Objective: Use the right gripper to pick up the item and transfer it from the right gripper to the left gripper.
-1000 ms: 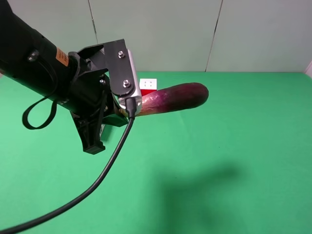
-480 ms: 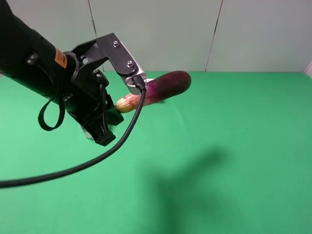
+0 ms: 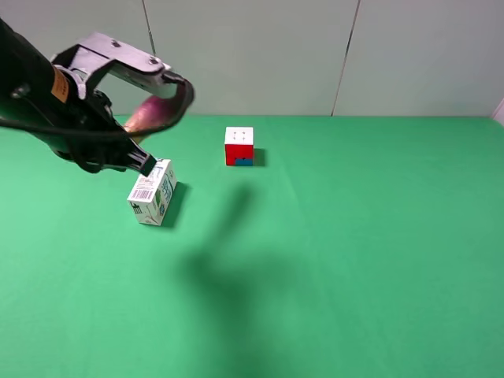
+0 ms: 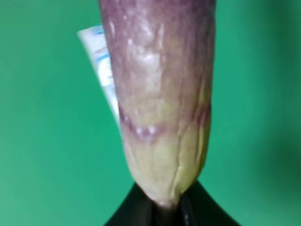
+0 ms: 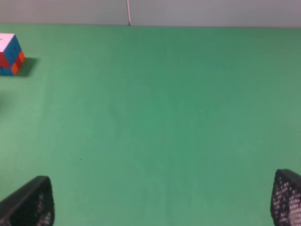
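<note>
Handover looks done | my left fingers (image 3: pixel 140 160) clamp eggplant (image 4: pixel 160 94), upper left | right fingers (image 5: pixel 28 202) apart | next: steady hold.

Purple eggplant (image 4: pixel 160 103), pale stem end inward, hangs aloft in the left tool (image 4: pixel 162 217); the right tool (image 5: pixel 157 202) gapes wide.

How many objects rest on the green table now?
2: the white carton at the left and the puzzle cube farther back near the middle. The eggplant is held in the air. The left arm could hide more.
</note>
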{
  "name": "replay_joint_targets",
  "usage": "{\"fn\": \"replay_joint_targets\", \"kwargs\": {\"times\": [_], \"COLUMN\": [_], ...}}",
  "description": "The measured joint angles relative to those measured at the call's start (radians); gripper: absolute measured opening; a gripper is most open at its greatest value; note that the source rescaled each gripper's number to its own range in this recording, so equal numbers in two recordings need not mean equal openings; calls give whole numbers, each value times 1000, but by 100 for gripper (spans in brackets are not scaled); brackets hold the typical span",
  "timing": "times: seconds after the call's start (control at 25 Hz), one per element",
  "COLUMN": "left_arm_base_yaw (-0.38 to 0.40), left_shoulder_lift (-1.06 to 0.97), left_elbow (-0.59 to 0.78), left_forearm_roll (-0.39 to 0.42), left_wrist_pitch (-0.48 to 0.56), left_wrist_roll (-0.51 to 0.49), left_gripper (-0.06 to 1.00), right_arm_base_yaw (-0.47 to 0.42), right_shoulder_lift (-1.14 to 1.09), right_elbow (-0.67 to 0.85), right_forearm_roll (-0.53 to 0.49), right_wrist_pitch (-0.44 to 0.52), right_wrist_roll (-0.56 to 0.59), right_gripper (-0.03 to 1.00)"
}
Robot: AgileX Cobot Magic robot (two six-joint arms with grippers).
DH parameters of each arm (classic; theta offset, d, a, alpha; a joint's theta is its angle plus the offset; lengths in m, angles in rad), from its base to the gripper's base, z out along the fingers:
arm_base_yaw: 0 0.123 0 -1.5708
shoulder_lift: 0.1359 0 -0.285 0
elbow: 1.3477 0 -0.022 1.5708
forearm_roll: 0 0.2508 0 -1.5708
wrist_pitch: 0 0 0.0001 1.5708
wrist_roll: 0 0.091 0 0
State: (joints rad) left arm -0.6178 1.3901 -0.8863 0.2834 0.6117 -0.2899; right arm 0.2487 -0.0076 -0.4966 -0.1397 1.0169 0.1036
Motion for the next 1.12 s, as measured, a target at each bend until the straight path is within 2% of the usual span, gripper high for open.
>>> {"fn": "replay_joint_targets", "kwargs": {"times": [0.2,0.48,0.6,0.68,0.8,0.88,1.12], "left_arm_base_yaw": [79,226,296,336,374,398,480], "left_shoulder_lift": [0,0,0,0,-1,-2,-3], "left_elbow": [0,0,0,10,71,125,244], "left_forearm_roll": [16,20,13,-7,-77,-123,-146], "left_wrist_pitch": [9,14,17,10,-38,-83,-188], "left_wrist_roll": [-78,-65,-15,55,207,269,312], "left_gripper": [0,0,0,0,0,0,0], "right_arm_base_yaw": [0,0,0,0,0,0,0], "right_shoulder_lift": [0,0,0,0,0,0,0], "right_elbow": [0,0,0,0,0,0,0], "right_forearm_roll": [3,3,3,3,3,3,3], "right_wrist_pitch": [0,0,0,0,0,0,0], "right_wrist_roll": [0,0,0,0,0,0,0], "right_gripper": [100,100,100,100,100,100,100]}}
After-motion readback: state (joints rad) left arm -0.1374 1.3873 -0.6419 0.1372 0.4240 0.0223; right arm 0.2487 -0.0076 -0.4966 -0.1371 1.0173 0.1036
